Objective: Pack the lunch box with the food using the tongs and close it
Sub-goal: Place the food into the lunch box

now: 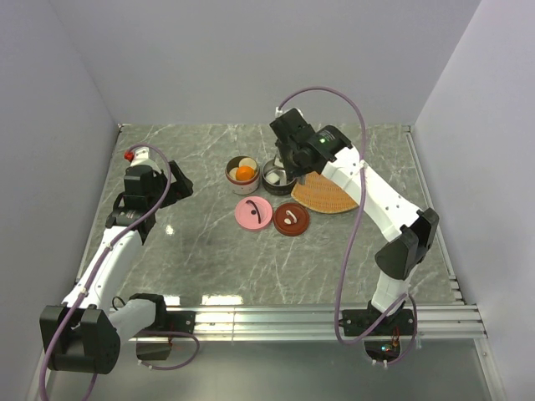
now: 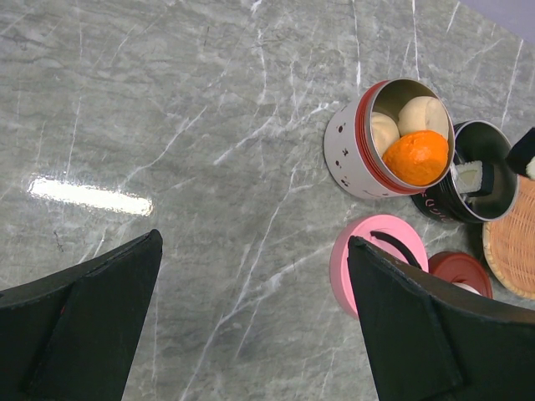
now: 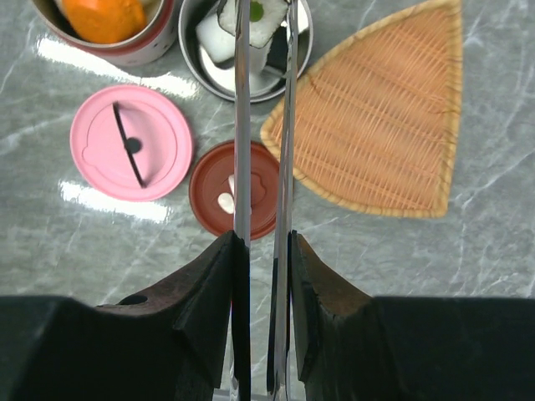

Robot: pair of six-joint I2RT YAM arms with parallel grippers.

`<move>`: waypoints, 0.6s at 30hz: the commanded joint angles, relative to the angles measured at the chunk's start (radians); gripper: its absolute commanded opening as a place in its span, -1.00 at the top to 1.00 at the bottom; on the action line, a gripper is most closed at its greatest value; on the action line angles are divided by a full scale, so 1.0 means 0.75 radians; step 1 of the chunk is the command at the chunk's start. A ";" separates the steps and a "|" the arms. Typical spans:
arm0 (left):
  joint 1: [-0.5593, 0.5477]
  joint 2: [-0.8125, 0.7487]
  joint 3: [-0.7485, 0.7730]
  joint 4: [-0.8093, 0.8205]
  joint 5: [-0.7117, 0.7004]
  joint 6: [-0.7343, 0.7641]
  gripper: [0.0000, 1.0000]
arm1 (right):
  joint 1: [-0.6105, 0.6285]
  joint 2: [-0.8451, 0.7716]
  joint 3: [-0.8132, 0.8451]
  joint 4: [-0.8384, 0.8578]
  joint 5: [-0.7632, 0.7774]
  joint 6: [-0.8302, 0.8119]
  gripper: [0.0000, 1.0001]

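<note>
- The right gripper [image 3: 261, 246] is clamped on the tongs [image 3: 242, 125], squeezing the two arms near together.
- In the right wrist view the tongs run straight up the middle of the frame, their long axis in line with the gripper.
- Their tips reach the top centre, over the steel tin [image 3: 213, 82]. A white sushi roll [image 3: 255, 12] sits between the tips, inside the rim. I cannot tell whether it is pinched or resting.
- The red-rimmed tin [image 2: 343, 154], just left of the steel one, holds an orange ball [image 2: 415, 157] and cream balls [image 2: 425, 113].
- The tray [image 3: 384, 125] lies right of the tongs. The pink lid [image 3: 131, 142] and brown lid [image 3: 211, 180] lie below the tins.
- The left gripper [image 2: 251, 317] has its fingers wide apart and holds nothing. It sits well left of the tins, so the right arm is nearer.
- The coming move is probably a release straight down into the steel tin.
</note>
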 commanded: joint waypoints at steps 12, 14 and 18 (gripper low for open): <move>0.011 -0.030 0.000 0.047 0.004 0.011 -0.99 | 0.020 0.033 0.021 0.019 -0.033 0.008 0.20; 0.013 -0.030 0.000 0.047 0.004 0.011 -0.99 | 0.020 0.037 0.023 0.021 -0.033 0.010 0.14; 0.013 -0.026 0.002 0.045 0.004 0.009 -0.99 | 0.020 0.039 0.031 0.019 -0.020 0.006 0.10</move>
